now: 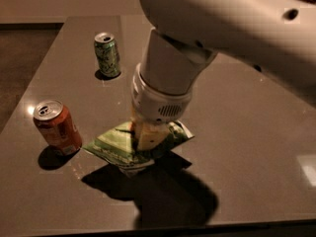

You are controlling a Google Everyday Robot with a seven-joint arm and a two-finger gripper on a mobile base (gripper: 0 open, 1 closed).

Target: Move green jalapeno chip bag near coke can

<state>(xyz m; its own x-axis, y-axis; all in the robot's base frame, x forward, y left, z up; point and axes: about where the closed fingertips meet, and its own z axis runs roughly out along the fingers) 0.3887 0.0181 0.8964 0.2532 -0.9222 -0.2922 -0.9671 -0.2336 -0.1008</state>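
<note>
The green jalapeno chip bag [112, 147] is a crinkly light-green bag with white lettering, held slightly above the table with its shadow below and to the right of it. My gripper [148, 135] comes down from the big white arm and is shut on the bag's middle. The coke can [57, 127], orange-red with a silver top, stands upright at the left, a short gap from the bag's left corner.
A green patterned can [107, 55] stands upright at the back left of the dark table [247, 147]. The table's front edge runs just below the bag's shadow, and its left edge is close to the coke can.
</note>
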